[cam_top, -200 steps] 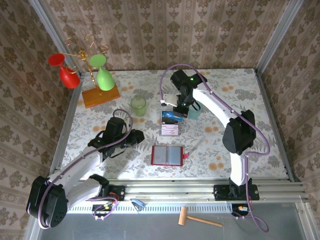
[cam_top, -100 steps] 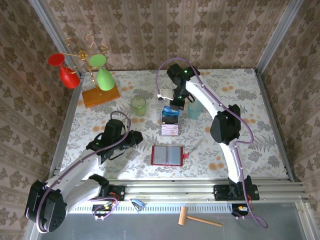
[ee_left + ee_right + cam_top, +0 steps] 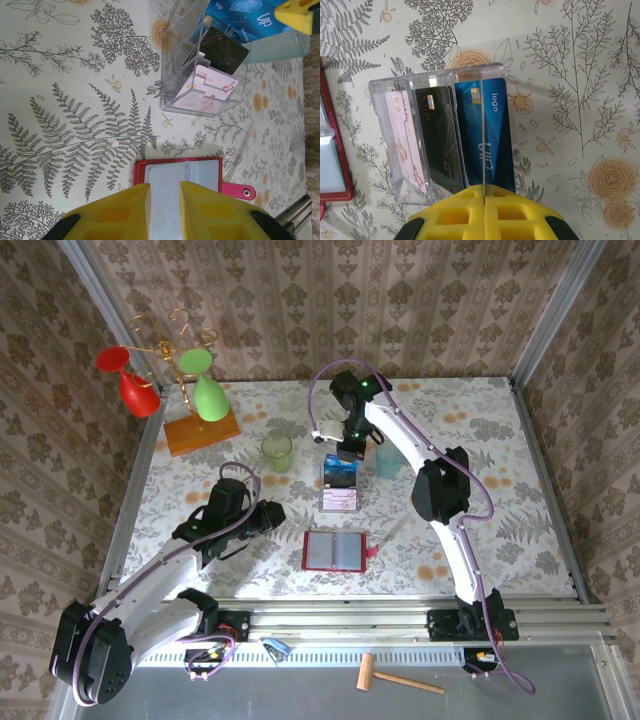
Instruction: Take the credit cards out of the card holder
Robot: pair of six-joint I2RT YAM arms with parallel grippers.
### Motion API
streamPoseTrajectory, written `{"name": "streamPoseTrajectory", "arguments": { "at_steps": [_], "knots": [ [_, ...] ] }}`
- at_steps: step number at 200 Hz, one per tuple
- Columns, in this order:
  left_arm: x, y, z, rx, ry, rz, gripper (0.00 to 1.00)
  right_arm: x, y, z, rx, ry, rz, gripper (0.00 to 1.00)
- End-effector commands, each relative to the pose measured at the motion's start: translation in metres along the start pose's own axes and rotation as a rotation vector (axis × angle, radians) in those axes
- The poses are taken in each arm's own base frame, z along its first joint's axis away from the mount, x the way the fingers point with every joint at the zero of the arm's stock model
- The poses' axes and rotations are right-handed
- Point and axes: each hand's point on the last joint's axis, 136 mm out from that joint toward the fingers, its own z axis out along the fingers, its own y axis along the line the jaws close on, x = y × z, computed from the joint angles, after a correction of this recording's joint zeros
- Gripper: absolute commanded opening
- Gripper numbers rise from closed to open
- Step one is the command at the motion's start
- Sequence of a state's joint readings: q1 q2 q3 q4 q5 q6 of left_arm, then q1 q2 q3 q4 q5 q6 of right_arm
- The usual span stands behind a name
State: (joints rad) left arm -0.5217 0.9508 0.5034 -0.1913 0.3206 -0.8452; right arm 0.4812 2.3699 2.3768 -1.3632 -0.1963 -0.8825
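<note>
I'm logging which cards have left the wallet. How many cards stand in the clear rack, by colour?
Blue card: 1
Black card: 1
Pale pink card: 1
Total: 3

Card holder (image 3: pixel 335 551): red cover, greyish clear pockets; pink-red tab (image 3: pixel 239 190) at its 3 o'clock.
Blue card (image 3: pixel 495 135): dark blue, lighter blue band, white lettering.
Black card (image 3: pixel 440 135): black, gold chip.
Pale card (image 3: pixel 402 135): pink-white, faint reddish print.
Card stand (image 3: pixel 385 87): clear, colourless.
Left gripper (image 3: pixel 164 210): yellow fingers.
Right gripper (image 3: pixel 484 192): yellow fingers.
Tablecloth (image 3: pixel 480 440): off-white; grey fern and leaf line-work, orange blooms.
Walls (image 3: pixel 300 300): beige-brown damask.
Table's 10 o'clock: red goblet (image 3: pixel 138 395), green goblet (image 3: pixel 210 397), gold wire rack (image 3: pixel 175 330), orange base block (image 3: pixel 203 432).
Green cup (image 3: pixel 277 451): translucent green.
Teal cup (image 3: pixel 388 460): pale teal.
Left arm (image 3: pixel 150 585), right arm (image 3: pixel 465 560): white shells, black joints, purple cables.
</note>
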Motion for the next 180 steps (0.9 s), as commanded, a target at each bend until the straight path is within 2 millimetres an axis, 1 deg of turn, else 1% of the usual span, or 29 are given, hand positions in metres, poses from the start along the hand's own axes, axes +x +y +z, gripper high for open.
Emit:
{"name": "streamPoseTrajectory", "arguments": {
  "at_steps": [1, 39, 60, 78, 100, 148, 180],
  "knots": [
    [0.002, 0.010, 0.001, -0.026, -0.004, -0.027, 0.22, 0.005, 0.002, 0.007, -0.038, 0.017, -0.011, 0.00],
    [0.004, 0.014, 0.002, -0.035, -0.003, -0.037, 0.22, 0.007, 0.004, 0.020, -0.067, 0.033, -0.002, 0.00],
    [0.003, 0.013, 0.002, -0.034, -0.008, -0.036, 0.22, 0.007, 0.002, 0.019, -0.063, 0.036, 0.001, 0.07],
    [0.003, 0.013, 0.003, -0.030, -0.008, -0.035, 0.22, 0.004, 0.000, 0.011, -0.040, 0.026, 0.006, 0.14],
    [0.002, 0.011, 0.005, -0.022, -0.005, -0.034, 0.22, 0.000, -0.002, -0.002, -0.008, 0.007, 0.009, 0.19],
    [0.002, 0.005, 0.013, -0.001, 0.022, -0.025, 0.22, -0.005, -0.002, -0.030, 0.050, -0.033, 0.067, 0.22],
    [-0.001, -0.003, 0.022, 0.020, 0.036, -0.014, 0.22, -0.012, 0.000, -0.042, 0.083, -0.100, 0.158, 0.23]
  ]
}}
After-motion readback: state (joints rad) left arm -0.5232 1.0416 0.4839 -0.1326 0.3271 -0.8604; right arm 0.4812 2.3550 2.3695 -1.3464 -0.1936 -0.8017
